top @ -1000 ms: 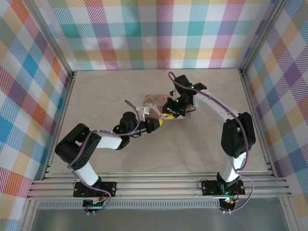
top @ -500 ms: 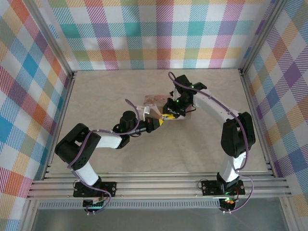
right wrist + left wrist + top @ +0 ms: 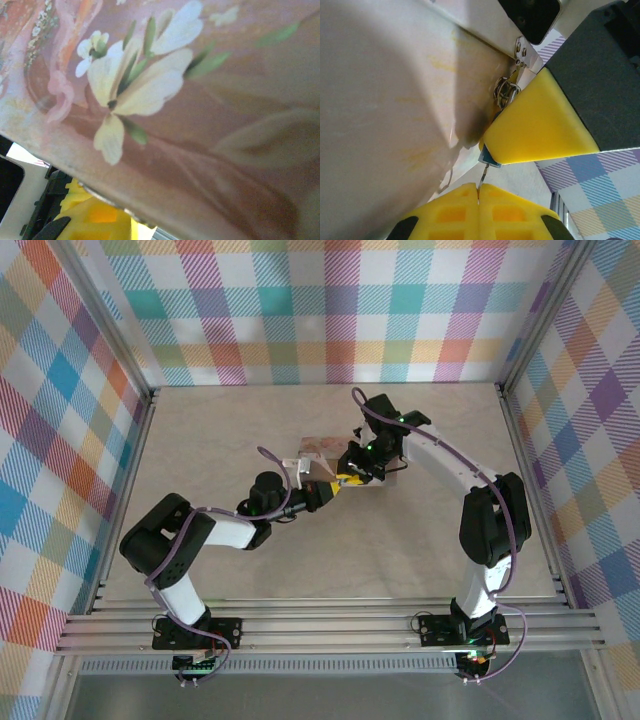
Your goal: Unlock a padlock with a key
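Observation:
My left gripper (image 3: 479, 187) is shut on the key (image 3: 483, 177), a thin metal sliver sticking up from between its yellow fingers. The key's tip meets the small bluish underside of the padlock (image 3: 489, 158). Most of the padlock is hidden under a yellow finger (image 3: 540, 125) of my right gripper, which is closed on it. From above, the left gripper (image 3: 335, 492) and the right gripper (image 3: 355, 472) meet at the padlock (image 3: 347, 481), beside the pink tin (image 3: 322, 448).
The tin's flower-printed face (image 3: 200, 100) is pressed close to the right wrist camera. A metal hasp ring (image 3: 506, 92) hangs on the tin's side just above the padlock. Aluminium rails (image 3: 330, 625) run along the near edge, and plaid walls enclose the table.
The left gripper has crept slightly up and right toward the padlock with the key. The right arm has held still.

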### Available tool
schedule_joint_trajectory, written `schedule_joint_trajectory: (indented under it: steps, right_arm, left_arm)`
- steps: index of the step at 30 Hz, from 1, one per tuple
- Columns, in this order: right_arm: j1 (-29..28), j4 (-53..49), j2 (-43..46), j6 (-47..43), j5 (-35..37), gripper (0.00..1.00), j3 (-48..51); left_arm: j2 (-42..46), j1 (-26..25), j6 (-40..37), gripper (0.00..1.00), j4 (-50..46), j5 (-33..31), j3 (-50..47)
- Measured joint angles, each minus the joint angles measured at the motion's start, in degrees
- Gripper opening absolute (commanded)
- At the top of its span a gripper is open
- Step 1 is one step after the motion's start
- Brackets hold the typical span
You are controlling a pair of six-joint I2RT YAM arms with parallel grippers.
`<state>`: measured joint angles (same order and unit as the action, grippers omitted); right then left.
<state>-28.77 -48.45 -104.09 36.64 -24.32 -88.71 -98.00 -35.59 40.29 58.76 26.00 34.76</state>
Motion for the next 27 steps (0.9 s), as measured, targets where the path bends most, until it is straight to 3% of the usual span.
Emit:
schedule_joint_trajectory:
  steps: [12,27]
  right_arm:
    - [0.50,2.64,0.00,1.46,0.24,0.00,2.84]
    - [-0.90,16.41,-0.72,4.04,2.29,0.00,12.83]
  left_arm:
    - [-3.37,-1.36,2.21,0.00,2.80,-2.56,0.48]
    - [-12.39,-2.43,5.33,0.00,13.55,-6.86,-2.67]
